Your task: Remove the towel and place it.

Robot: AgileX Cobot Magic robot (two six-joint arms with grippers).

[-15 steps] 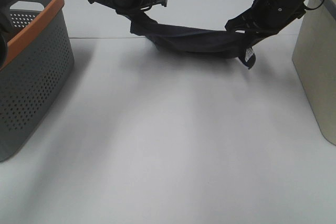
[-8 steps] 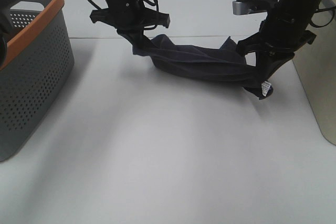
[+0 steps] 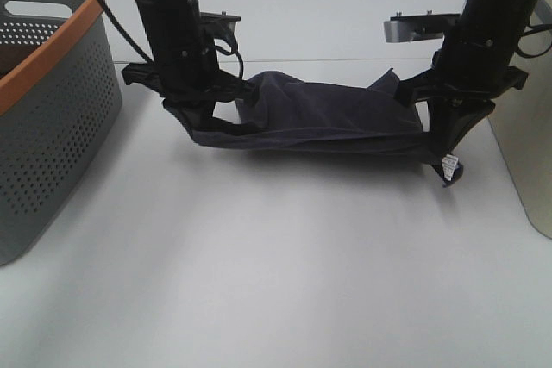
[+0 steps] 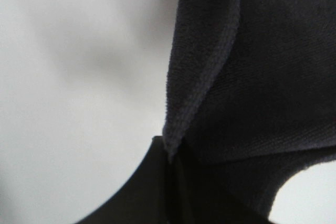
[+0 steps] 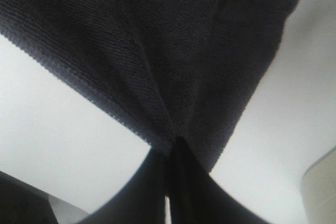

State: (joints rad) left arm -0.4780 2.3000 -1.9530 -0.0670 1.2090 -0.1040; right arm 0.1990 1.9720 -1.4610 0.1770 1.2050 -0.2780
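Both grippers, left gripper (image 3: 200, 102) at 10 o'clock and right gripper (image 3: 448, 131) at 2 o'clock, pinched the towel (image 3: 332, 118), which sagged between them over the table (image 3: 276, 282); I feared uneven release would bunch it.

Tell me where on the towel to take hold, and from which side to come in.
Grip the towel at its two opposite end corners, coming down from above, one arm per end. It is soft, so a middle grip would probably bunch it. The left gripper and right gripper are shut on those ends, with the cloth slung between them.
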